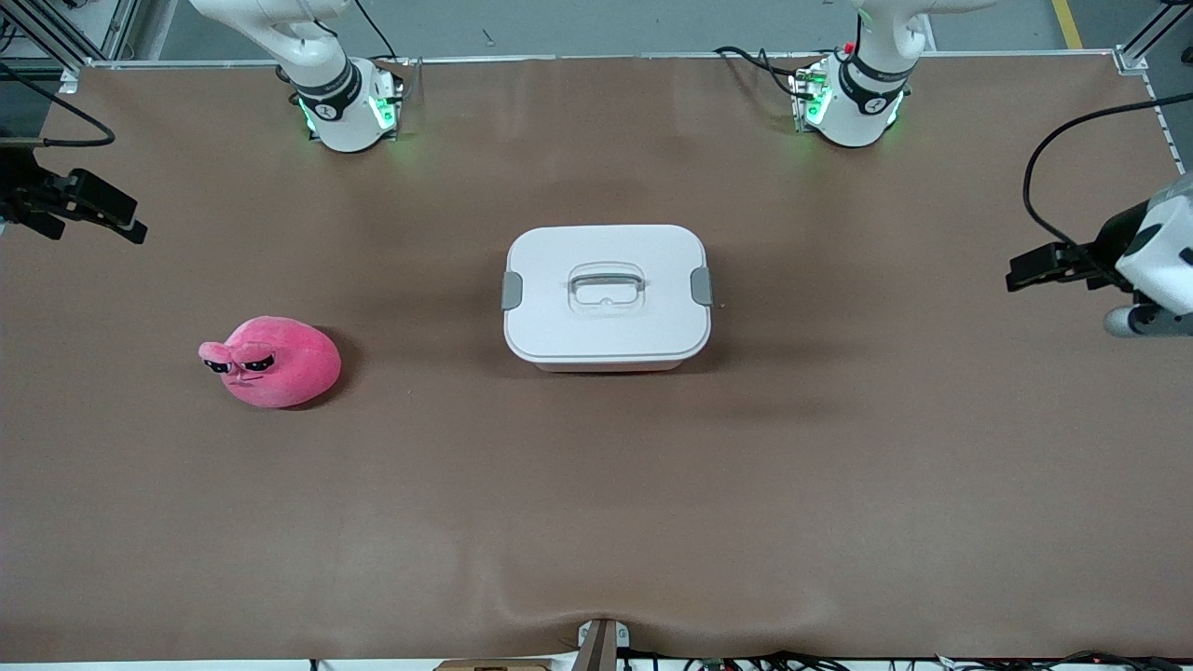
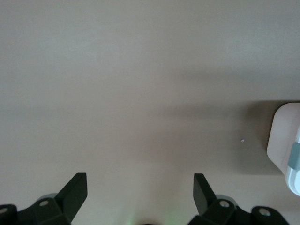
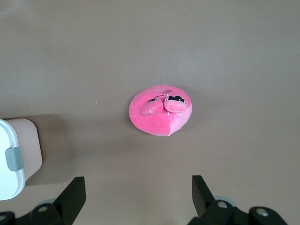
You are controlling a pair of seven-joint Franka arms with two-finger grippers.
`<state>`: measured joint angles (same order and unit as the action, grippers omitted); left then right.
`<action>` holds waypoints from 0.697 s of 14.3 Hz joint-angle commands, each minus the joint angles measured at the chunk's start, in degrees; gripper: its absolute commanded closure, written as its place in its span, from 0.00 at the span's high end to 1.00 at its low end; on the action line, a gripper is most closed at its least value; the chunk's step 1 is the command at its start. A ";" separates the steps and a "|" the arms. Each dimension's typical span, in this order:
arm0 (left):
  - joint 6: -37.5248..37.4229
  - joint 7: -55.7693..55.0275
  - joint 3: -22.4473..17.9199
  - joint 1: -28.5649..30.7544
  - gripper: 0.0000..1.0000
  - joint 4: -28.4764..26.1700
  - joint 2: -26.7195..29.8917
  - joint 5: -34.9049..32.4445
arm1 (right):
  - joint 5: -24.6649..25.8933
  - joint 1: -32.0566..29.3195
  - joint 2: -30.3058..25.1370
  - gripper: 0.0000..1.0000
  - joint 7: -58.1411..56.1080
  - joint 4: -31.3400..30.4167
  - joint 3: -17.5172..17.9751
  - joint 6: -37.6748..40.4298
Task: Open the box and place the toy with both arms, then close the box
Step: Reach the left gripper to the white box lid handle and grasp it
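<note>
The box (image 1: 606, 296) stands at the table's middle with its white lid on; a grey clip (image 1: 512, 290) sits at each end and the handle lies in the lid's recess. The toy (image 1: 275, 362), a hot pink plush with a grumpy face, lies on the table toward the right arm's end, a little nearer the front camera than the box. My right gripper (image 1: 116, 216) is open and empty, up in the air at that end; its wrist view shows the toy (image 3: 161, 115) and a box corner (image 3: 16, 159). My left gripper (image 1: 1030, 270) is open and empty over the other end; its wrist view shows a box corner (image 2: 283, 143).
The brown table mat (image 1: 596, 485) spreads wide around the box and toy. A metal bracket (image 1: 601, 643) and cables lie at the table's near edge. Both green-lit arm bases (image 1: 349, 112) stand along the farthest edge.
</note>
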<state>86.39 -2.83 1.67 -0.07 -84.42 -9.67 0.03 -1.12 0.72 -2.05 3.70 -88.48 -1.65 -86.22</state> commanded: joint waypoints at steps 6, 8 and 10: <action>1.41 -26.40 1.14 -9.06 1.00 2.24 -2.28 0.84 | 0.15 -0.89 -0.76 1.00 0.43 -0.73 0.16 0.09; 2.55 -33.35 1.23 -11.61 1.00 2.24 -2.46 1.19 | 0.15 -1.07 -0.67 1.00 0.43 -0.73 0.16 0.08; 3.08 -40.38 1.14 -13.90 1.00 2.15 -2.63 3.12 | 0.15 -0.98 -0.67 1.00 0.43 -0.73 0.16 0.17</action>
<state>89.23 -37.75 3.12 -12.45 -83.81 -11.34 1.21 -1.12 0.41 -2.05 3.72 -88.57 -1.97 -86.21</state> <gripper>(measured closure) 0.000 0.000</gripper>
